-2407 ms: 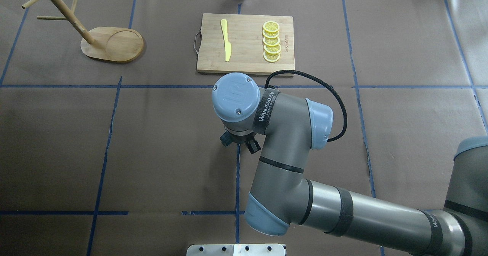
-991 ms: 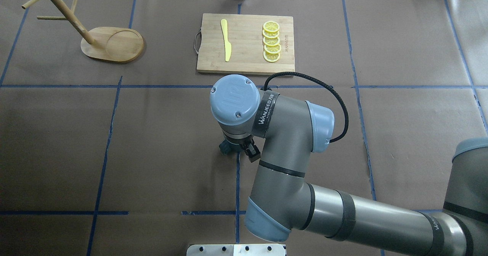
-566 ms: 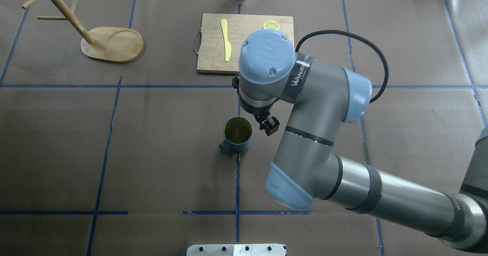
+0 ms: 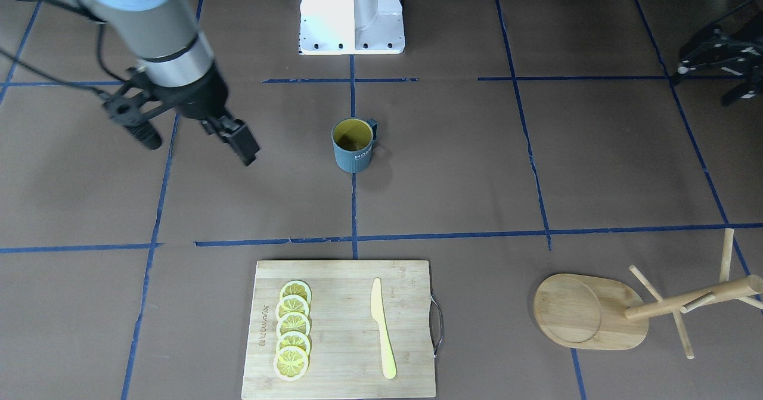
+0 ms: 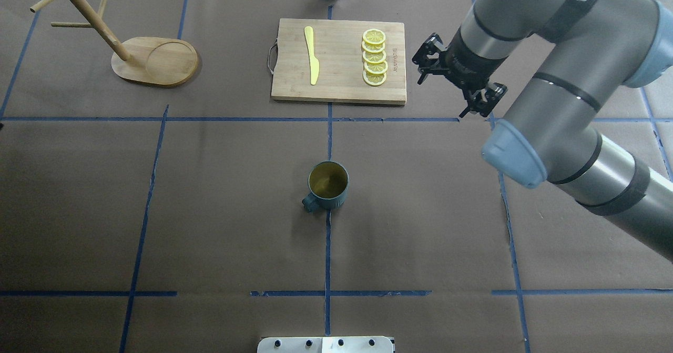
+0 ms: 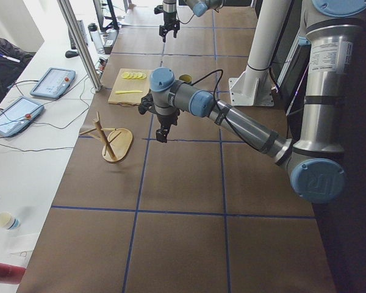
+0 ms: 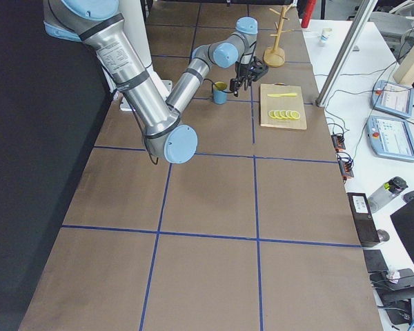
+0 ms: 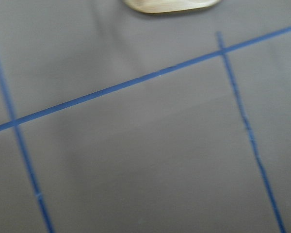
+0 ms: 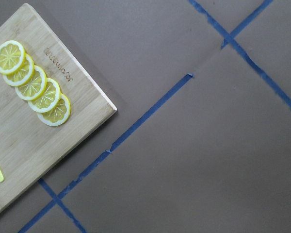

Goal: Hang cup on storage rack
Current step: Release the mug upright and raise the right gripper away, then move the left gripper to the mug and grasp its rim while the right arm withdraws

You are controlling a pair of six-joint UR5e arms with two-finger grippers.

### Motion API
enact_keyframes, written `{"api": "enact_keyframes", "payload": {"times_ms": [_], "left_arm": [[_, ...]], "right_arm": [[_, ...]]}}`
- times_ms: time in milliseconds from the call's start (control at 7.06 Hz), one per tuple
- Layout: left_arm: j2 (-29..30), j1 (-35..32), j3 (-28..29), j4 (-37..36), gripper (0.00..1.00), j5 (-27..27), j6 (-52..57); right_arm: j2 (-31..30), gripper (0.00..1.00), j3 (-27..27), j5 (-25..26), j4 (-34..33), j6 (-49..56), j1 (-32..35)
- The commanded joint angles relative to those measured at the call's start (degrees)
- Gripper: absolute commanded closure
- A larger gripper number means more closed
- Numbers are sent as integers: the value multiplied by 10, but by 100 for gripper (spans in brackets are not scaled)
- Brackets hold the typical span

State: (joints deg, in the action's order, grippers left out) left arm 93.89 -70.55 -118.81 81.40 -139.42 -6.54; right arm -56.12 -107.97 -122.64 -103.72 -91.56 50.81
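Observation:
The cup (image 5: 327, 185) stands upright alone at the table's middle, with its handle toward the robot's near left; it also shows in the front view (image 4: 354, 144). The storage rack (image 5: 155, 61) stands at the far left, its post (image 5: 89, 16) and pegs bare; it also shows in the front view (image 4: 587, 312). My right gripper (image 5: 442, 99) is open and empty, held above the table just right of the cutting board, far from the cup (image 4: 197, 143). My left gripper (image 4: 703, 83) hangs at the table's left end, fingers apart and empty, on the robot's side of the rack (image 6: 161, 135).
A wooden cutting board (image 5: 339, 61) at the far middle carries a yellow knife (image 5: 312, 56) and several lemon slices (image 5: 374, 57); the right wrist view shows its corner (image 9: 34, 82). Blue tape lines cross the brown table cover. The robot's base plate (image 5: 326, 344) is at the near edge.
My right gripper was down around the cup, then let go, rose and swung far right beside the cutting board. The cup stays standing in the same spot.

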Motion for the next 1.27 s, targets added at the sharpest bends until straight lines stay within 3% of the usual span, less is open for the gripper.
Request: {"api": "enact_keyframes", "payload": {"times_ms": [0, 142, 425, 566, 850, 991, 1133], "left_arm": [[100, 99, -3, 19, 0, 45, -113], [109, 151, -1, 71, 0, 73, -157], [111, 212, 38, 271, 0, 87, -289], [126, 258, 66, 358, 2, 140, -329], [182, 375, 115, 390, 2, 313, -331], [192, 416, 131, 393, 2, 366, -329], [200, 441, 141, 393, 2, 383, -329]], "right_arm": [[-56, 0, -9, -41, 1, 204, 64], [-81, 0, -9, -57, 3, 301, 85], [-137, 0, -8, -74, 2, 516, 132], [-163, 0, -5, -74, 2, 613, 153], [-205, 0, 0, -89, 3, 724, 182], [-213, 0, 0, -100, 4, 728, 192], [-215, 0, 0, -99, 3, 727, 192]]}}
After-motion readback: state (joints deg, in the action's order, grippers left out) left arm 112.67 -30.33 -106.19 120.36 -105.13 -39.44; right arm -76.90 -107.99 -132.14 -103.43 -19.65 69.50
